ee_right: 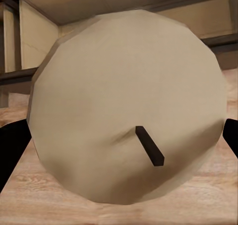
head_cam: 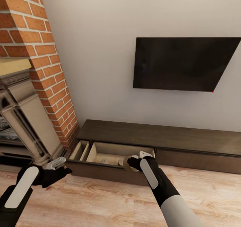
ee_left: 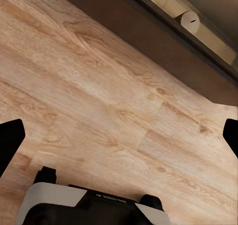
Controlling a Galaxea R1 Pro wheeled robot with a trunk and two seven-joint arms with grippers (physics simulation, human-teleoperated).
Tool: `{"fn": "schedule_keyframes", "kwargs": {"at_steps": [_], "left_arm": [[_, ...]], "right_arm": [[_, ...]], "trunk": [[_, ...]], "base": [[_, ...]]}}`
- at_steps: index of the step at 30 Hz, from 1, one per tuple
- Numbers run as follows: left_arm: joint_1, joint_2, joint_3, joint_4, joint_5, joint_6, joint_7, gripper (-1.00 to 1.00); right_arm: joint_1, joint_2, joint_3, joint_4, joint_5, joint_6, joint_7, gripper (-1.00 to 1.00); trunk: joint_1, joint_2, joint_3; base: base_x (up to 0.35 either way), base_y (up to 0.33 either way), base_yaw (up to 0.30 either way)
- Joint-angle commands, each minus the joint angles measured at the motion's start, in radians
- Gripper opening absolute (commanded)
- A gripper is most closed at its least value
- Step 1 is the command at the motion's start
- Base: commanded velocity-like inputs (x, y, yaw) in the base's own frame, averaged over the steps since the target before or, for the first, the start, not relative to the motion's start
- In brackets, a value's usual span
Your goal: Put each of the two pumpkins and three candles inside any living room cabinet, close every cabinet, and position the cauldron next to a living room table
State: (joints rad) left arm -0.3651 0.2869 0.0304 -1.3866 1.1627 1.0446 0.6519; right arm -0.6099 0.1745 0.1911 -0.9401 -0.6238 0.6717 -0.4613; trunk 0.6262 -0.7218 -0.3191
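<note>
Pale wood flooring (head_cam: 100, 203) runs up to the cabinet (head_cam: 160, 133), whose left-end drawer (head_cam: 113, 153) stands pulled open. From where I stand, the right gripper (head_cam: 134, 162) holds one candle (ee_right: 126, 106) pinched between its fingers, right over the drawer's front edge. Two more candles seem to lie inside the drawer, though they are small and faint. So I count three candles, one open drawer, one cabinet. I judge two candles stowed, the third about to go in, with both pumpkins, the drawer's closing and the cauldron left to do. Left of the drawer, the left gripper (head_cam: 58, 165) hangs above bare floor, fingers spread wide and empty. Above the cabinet hangs a dark television (head_cam: 184, 63); left of it rises a brick chimney (head_cam: 43, 60).
</note>
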Motion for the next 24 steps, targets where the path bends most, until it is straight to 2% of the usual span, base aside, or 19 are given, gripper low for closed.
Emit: {"fn": "schedule_keyframes", "kwargs": {"at_steps": [1,6,15,24], "left_arm": [[0.000,-0.001,-0.002,0.000,0.000,0.000,0.000,1.00],[0.000,0.000,-0.003,0.000,0.000,0.000,0.000,1.00],[0.000,-0.001,-0.006,0.000,0.000,0.000,0.000,1.00],[0.000,-0.002,-0.006,-0.001,0.000,0.000,0.000,1.00]], "right_arm": [[0.000,0.000,0.002,0.000,0.000,-0.003,0.000,-1.00],[-0.001,0.000,0.003,-0.002,-0.009,-0.002,-0.001,-1.00],[-0.001,0.000,0.002,0.000,-0.014,0.003,0.002,-1.00],[-0.001,0.000,0.018,0.000,-0.010,-0.008,0.001,-1.00]], "trunk": [[0.000,0.000,0.000],[0.000,0.000,0.000],[0.000,0.000,0.000],[0.000,0.000,0.000]], "base": [[0.000,0.000,0.000],[0.004,0.010,-0.071],[0.167,0.163,-0.253],[0.162,0.074,-0.029]]}}
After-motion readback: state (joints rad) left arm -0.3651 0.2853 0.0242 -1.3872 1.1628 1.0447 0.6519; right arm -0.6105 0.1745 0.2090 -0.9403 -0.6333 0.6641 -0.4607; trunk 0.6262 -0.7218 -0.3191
